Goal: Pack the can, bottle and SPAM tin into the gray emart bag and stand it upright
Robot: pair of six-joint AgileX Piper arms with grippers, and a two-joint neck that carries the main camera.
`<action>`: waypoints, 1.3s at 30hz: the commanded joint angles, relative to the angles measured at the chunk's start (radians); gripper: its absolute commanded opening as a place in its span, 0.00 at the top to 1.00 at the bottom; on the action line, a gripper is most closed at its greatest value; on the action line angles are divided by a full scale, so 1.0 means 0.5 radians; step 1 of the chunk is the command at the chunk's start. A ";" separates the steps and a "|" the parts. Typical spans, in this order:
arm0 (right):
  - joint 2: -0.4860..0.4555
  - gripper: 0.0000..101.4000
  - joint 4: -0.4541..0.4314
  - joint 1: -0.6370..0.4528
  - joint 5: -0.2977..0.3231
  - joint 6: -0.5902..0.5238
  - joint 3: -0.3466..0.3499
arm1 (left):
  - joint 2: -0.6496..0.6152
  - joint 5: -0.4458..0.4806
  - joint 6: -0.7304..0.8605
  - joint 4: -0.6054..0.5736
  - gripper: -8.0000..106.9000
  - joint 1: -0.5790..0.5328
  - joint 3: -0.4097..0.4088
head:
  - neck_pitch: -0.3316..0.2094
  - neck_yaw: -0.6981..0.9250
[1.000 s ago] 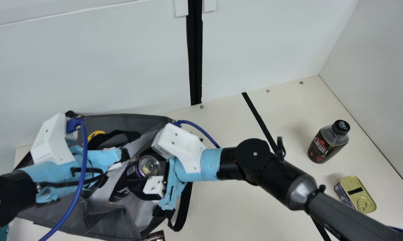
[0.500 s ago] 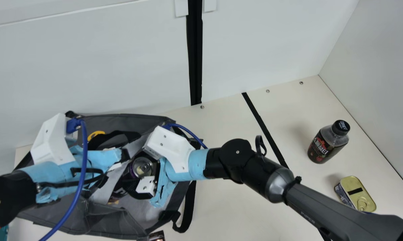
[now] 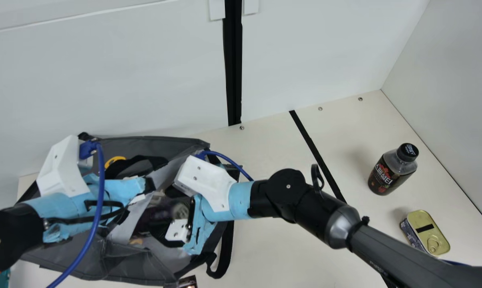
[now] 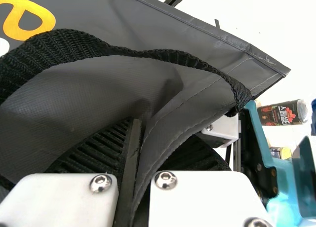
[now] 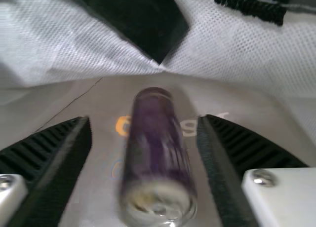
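Can: purple metal cylinder (image 5: 157, 143), inside the bag, between the right gripper's fingers, touching neither
Right gripper (image 3: 161, 212): fingers released, spread wide within the bag
Bag: dark gray fabric, black straps (image 3: 125, 272), at left
Left gripper (image 3: 147, 186): clenched on the bag's fabric
Bottle: dark, black-capped (image 3: 390, 174), upright, far right
SPAM tin: rectangular, gold-lidded (image 3: 428, 234), nearer than the bottle
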 commanded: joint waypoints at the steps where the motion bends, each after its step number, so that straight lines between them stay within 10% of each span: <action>1: -0.029 0.11 -0.025 -0.009 0.014 0.013 0.014 | 0.000 0.000 0.000 0.000 1.00 0.000 0.000 | -0.045 -0.002; 39: -0.816 0.06 -0.488 -0.913 0.856 0.007 0.234 | 0.000 0.000 0.000 0.000 1.00 0.000 0.000 | -0.045 -0.002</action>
